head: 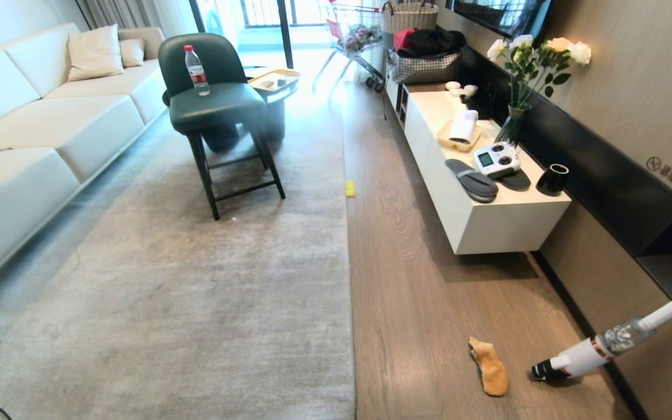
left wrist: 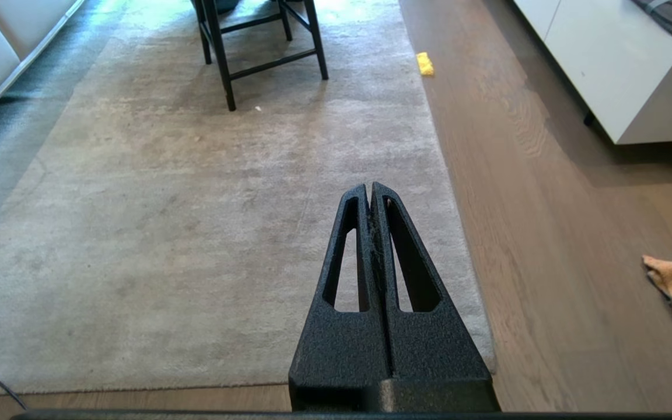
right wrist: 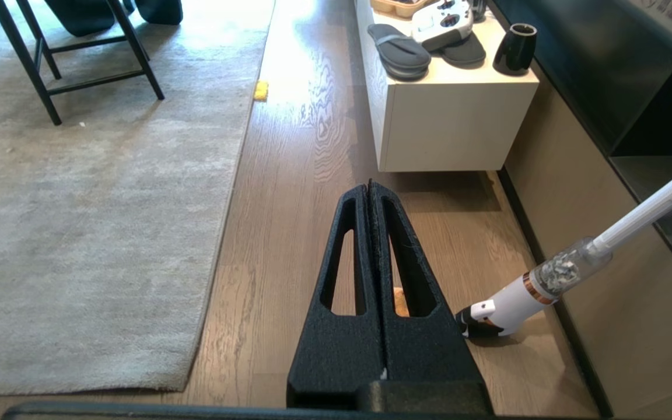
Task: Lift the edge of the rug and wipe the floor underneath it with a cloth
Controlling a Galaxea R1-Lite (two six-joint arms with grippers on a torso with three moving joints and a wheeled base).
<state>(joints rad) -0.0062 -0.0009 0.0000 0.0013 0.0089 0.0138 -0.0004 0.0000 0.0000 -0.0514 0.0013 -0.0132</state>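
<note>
Living room, grey-brown wood-grain floor (head: pixel 417 303) with a large pale grey rug (head: pixel 196 291) over its left part. Rug edge (head: pixel 350 280) runs straight along the planks and lies flat; near corner shows in the left wrist view, also flat. Cloth (head: pixel 489 367), orange-tan and crumpled, lies on the bare floor well to the right of the rug edge, just beside the head of a white stick vacuum (head: pixel 581 356) that leans toward the wall. Small yellow block (head: pixel 350 188) sits on the floor right against the rug edge, farther off.

Containers: shallow pale tray (head: pixel 458 137) on the white bench (head: pixel 487 192) holds a white rolled towel (head: pixel 464 125). Glass vase (head: pixel 511 125) holds white and cream flowers. Black cup (head: pixel 552 178) at the bench's near end, contents not visible. Checked basket (head: pixel 423 67) beyond the bench holds dark and red fabric; a woven basket sits above it. Yellow-rimmed tray (head: pixel 275 79) on a round side table behind the green chair (head: pixel 213 99), contents unclear. Water bottle (head: pixel 197 70) stands upright on the chair seat.

Arms: neither appears in the head view. Left gripper (left wrist: pixel 370 189) points forward and down above the rug near its edge, fingers pressed together, holding nothing. Right gripper (right wrist: pixel 370 188) points forward and down above the bare floor, fingers pressed together, empty; the cloth shows only as an orange patch through its finger slot.
</note>
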